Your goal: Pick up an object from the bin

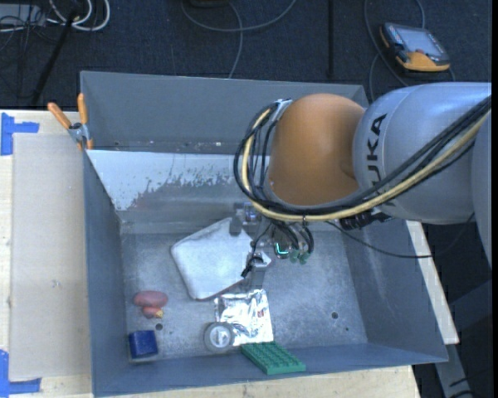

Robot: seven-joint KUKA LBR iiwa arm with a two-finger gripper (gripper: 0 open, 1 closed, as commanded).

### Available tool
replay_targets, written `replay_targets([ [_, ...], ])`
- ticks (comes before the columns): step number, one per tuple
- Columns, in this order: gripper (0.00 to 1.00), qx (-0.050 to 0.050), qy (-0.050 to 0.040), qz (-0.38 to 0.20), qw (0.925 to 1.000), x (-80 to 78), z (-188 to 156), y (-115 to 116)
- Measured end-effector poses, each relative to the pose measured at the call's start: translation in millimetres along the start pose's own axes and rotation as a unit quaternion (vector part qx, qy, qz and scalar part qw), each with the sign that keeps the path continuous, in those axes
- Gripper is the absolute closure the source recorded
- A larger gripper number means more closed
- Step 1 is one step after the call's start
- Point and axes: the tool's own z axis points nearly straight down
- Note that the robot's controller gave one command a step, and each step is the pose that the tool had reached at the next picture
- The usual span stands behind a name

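Our gripper [260, 262] hangs over the right edge of the flat white soft pad [201, 259] in the middle of the grey metal bin [149, 139]. A crinkly silver foil bag [246, 315] lies just nearer the front. We cannot tell if the gripper is open or closed.

The bin [104, 247] is grey metal, matt and scuffed, with whitish speckling on its back wall. A pale pad [201, 259] looks matt and soft. The foil packet [247, 315] is crinkled and shiny, the green block [272, 357] ribbed plastic. The arm's orange cover [315, 148] is smooth, glossy
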Motion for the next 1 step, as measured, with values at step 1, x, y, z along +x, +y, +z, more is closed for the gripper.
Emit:
replay_targets([
  [1,0.0,-0.002,-0.0178,-0.029,0.9994,3.8,104.3,-0.1],
])
